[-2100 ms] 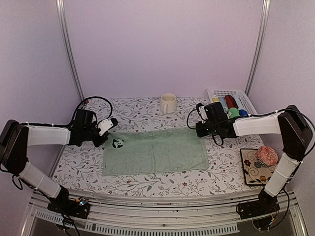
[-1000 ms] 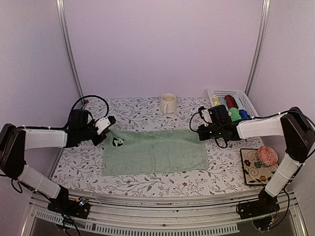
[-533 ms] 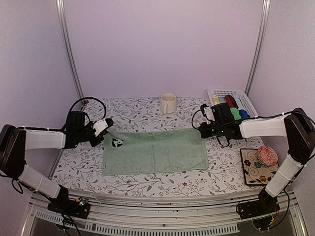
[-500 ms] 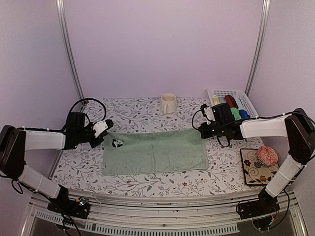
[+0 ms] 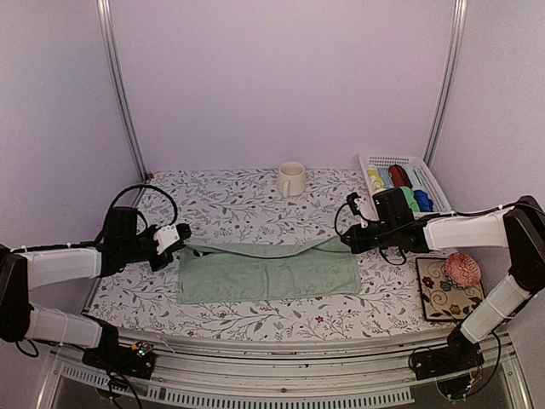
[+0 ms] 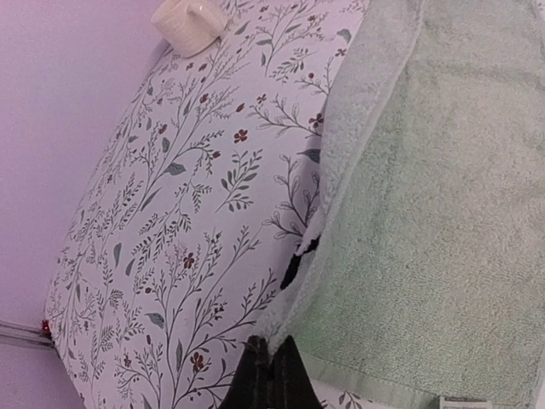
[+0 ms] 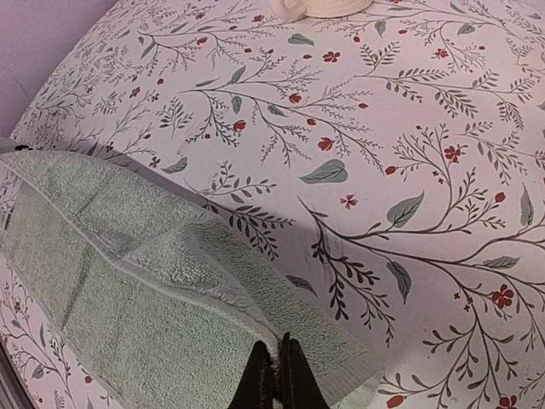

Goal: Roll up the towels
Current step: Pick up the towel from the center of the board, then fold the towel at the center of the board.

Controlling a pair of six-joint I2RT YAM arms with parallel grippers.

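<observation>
Both my grippers are clamping the pale sage green terry towel (image 5: pixel 268 274) lying on the floral tablecloth (image 5: pixel 247 200): left gripper (image 5: pixel 182 239) on its far left corner, right gripper (image 5: pixel 344 243) on its far right, holding that edge raised. My left wrist camera is catching a black mark (image 6: pixel 298 260) at the folded edge. Beyond, a cream mug (image 5: pixel 290 179) is standing; only the top view is showing the white slatted basket (image 5: pixel 423 164).

Towel (image 5: pixel 268 277) was pale sage green. Table (image 5: pixel 238 204) was white, printed with grey-green leafy sprigs and small red flowers. Mug (image 5: pixel 290 180) was cream. Basket (image 5: pixel 392 158) was white.
</observation>
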